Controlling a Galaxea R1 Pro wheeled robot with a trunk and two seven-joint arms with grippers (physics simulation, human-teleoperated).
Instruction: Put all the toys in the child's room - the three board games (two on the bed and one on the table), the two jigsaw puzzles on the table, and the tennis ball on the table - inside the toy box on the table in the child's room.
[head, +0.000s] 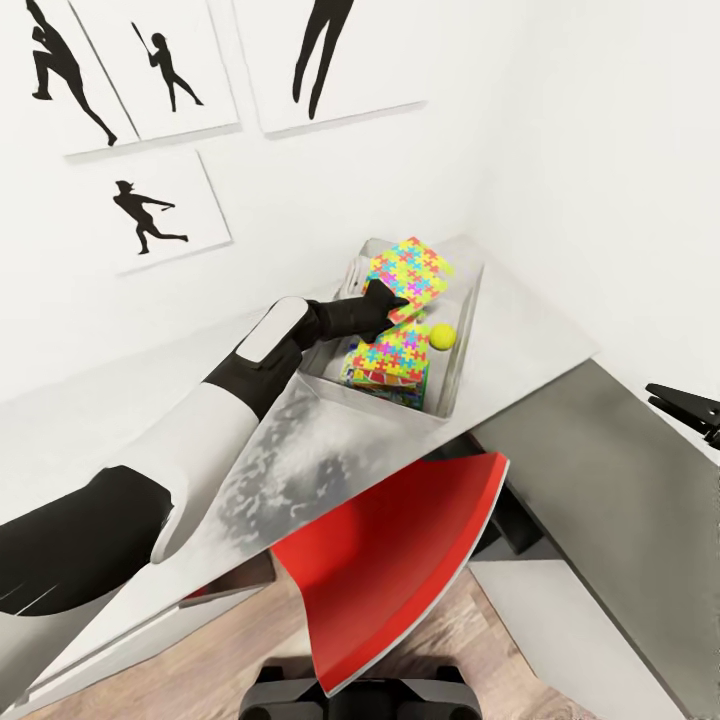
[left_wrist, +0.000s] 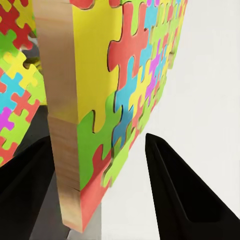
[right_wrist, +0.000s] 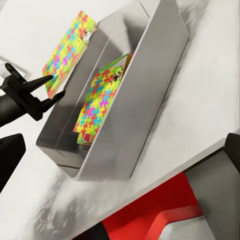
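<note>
The silver toy box (head: 462, 372) stands on the grey table (head: 545, 330) against the wall. My left gripper (head: 392, 297) reaches over the box's far side and is shut on a bright jigsaw puzzle (head: 412, 266), held tilted above the far rim. In the left wrist view the puzzle slab (left_wrist: 125, 85) sits askew between the two black fingers (left_wrist: 185, 195). A second jigsaw puzzle (head: 392, 358) lies slanted inside the box (right_wrist: 142, 100), with the yellow tennis ball (head: 442, 335) beside it. My right gripper (head: 690, 410) hovers open at the right, off the table, its fingers (right_wrist: 10, 155) wide apart.
A red chair (head: 400, 560) is tucked under the table's front edge. White walls with framed baseball silhouettes (head: 150, 215) close off the back and the right. Wooden floor (head: 230, 650) lies below. Bare tabletop (right_wrist: 200, 95) stretches beside the box.
</note>
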